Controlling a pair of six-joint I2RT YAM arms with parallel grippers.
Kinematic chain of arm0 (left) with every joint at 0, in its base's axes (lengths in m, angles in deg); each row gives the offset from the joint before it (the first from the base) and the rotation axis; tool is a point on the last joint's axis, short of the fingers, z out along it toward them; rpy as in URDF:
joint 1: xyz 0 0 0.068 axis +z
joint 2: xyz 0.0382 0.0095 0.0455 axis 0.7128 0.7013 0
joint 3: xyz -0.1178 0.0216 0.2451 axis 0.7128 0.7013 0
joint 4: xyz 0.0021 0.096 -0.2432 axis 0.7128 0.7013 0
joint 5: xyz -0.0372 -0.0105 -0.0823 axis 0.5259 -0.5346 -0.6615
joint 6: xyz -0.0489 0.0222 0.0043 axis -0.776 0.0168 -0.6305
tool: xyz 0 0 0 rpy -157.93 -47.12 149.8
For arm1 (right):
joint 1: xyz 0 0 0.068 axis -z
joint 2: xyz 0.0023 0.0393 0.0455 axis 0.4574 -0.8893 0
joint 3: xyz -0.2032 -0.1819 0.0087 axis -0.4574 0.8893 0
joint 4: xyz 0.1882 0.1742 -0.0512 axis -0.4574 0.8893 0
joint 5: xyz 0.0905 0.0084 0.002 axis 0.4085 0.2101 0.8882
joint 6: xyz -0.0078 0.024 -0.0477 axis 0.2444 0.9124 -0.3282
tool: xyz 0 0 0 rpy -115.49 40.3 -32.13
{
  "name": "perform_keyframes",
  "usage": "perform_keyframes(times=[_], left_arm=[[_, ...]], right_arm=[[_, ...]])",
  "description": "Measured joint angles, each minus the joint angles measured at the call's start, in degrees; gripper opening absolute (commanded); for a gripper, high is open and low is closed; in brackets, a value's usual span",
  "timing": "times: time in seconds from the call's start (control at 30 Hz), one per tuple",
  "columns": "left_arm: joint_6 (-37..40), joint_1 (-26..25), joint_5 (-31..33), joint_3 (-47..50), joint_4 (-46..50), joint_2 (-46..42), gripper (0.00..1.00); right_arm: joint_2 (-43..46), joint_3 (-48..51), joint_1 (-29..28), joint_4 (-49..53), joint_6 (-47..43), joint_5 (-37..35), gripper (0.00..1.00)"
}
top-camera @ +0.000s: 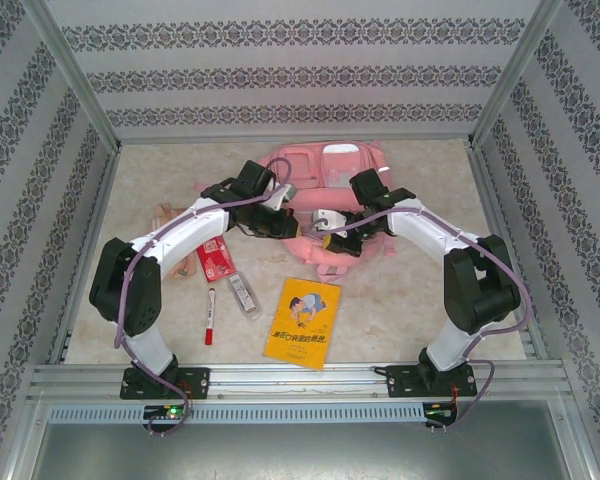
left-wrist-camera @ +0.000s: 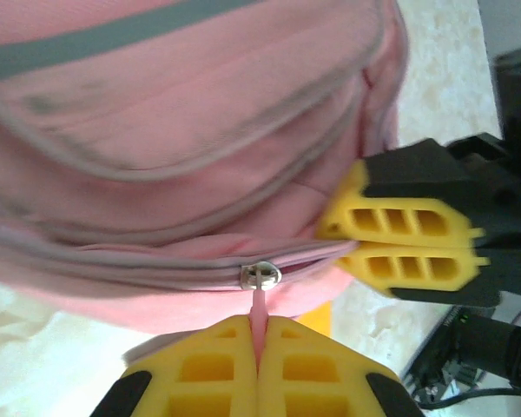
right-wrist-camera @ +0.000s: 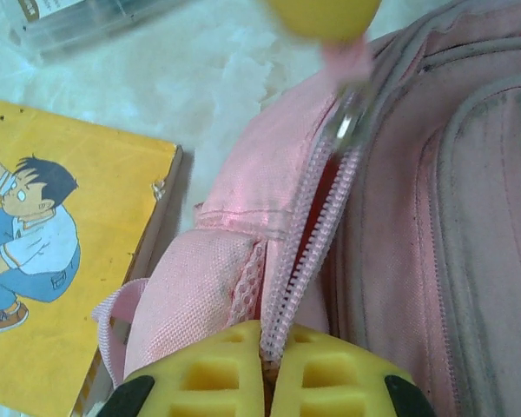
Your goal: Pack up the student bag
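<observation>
Pink student bag (top-camera: 330, 165) with grey piping, yellow cartoon-print book (top-camera: 302, 322), red marker (top-camera: 209, 318), floral-striped walls (top-camera: 280, 75)

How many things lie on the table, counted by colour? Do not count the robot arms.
Pink: 2 (student bag, peach-pink pouch)
Red: 2 (flat packet, marker)
Yellow: 1 (book)
Clear: 1 (plastic case)
Total: 6

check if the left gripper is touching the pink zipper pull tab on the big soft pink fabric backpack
Touching. The left wrist view shows the left gripper shut on the pink zipper pull tab, just below the silver slider.
</observation>
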State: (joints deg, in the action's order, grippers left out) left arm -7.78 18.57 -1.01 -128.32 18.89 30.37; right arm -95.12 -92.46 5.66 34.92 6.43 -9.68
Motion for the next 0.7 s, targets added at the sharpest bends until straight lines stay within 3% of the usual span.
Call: perform_keyframes(times=[0.27,0.57,0.6,0.63,0.7], left_arm=[[2.9,10.3,7.0,3.0,-1.6,0.2,0.00],[4.7,14.9,13.3,-7.0,-4.9,17.4,0.03],[4.8,14.9,13.7,-7.7,-4.9,18.3,0.09],[4.9,14.9,14.0,-8.3,-4.9,18.9,0.18],[4.8,15.0,14.4,-8.5,-5.2,19.3,0.28]], right_arm=[[2.7,1.3,1.2,-1.3,0.0,0.1,0.00],[3.9,3.9,1.2,-2.5,0.3,-1.1,0.00],[4.2,4.3,1.2,-3.0,0.6,-1.3,0.09],[4.5,4.9,1.2,-3.8,1.2,-1.5,0.25],[5.7,6.3,1.2,-5.9,3.4,-2.6,0.34]])
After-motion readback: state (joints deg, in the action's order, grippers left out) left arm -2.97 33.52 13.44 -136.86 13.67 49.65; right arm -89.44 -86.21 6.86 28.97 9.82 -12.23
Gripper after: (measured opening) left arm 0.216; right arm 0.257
